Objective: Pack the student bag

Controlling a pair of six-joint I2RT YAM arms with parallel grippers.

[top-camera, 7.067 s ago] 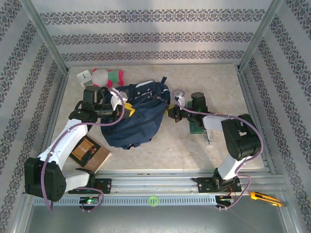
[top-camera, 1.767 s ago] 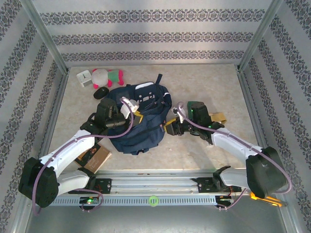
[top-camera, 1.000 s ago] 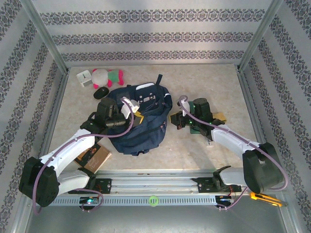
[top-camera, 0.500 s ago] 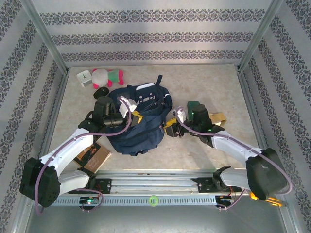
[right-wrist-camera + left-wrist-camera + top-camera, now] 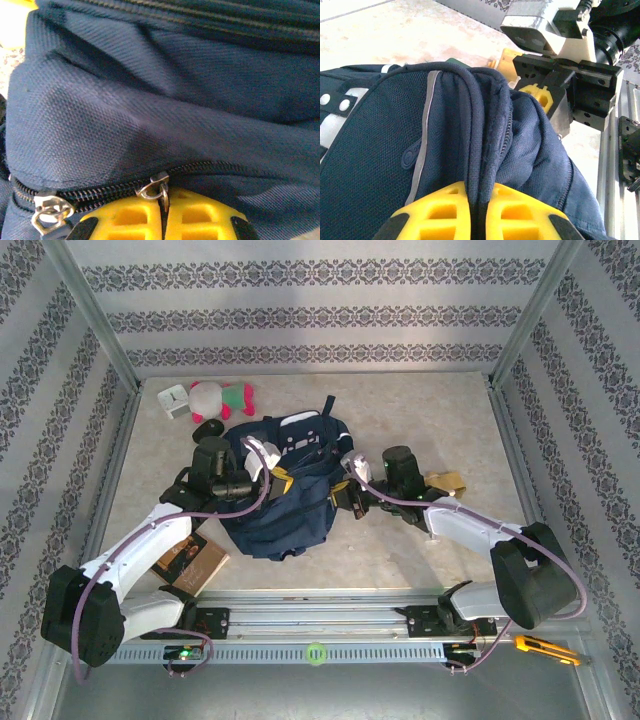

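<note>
A navy bag (image 5: 285, 490) is lying in the middle of a pale table (image 5: 430, 420), between the two arms, with its grey-white patches facing the far wall. The left gripper (image 5: 281, 478) is reaching in from the left and sitting over the bag's upper part. From the left wrist, its yellow fingers (image 5: 445, 210) are pressing together on an upright fold of the bag's (image 5: 380, 150) navy fabric, edged with a thick dark cord, and the fold is running up between them. The right gripper (image 5: 346, 496) is touching the bag's right side. From the right wrist, its yellow fingers (image 5: 200, 215) are closing tight on a small metal zip pull (image 5: 161, 192) that is hanging from a dark zip running across the bag (image 5: 175, 100). A second metal slider (image 5: 47, 210) is sitting further left on the same zip. A pink, white and green plush toy (image 5: 222, 397) and a small white box (image 5: 174, 398) are lying at the far left corner, the toy close to the bag. A small black object (image 5: 208, 429) is sitting just beside the bag's far left edge. A brown book (image 5: 187, 555) is lying partly under the left arm.
</note>
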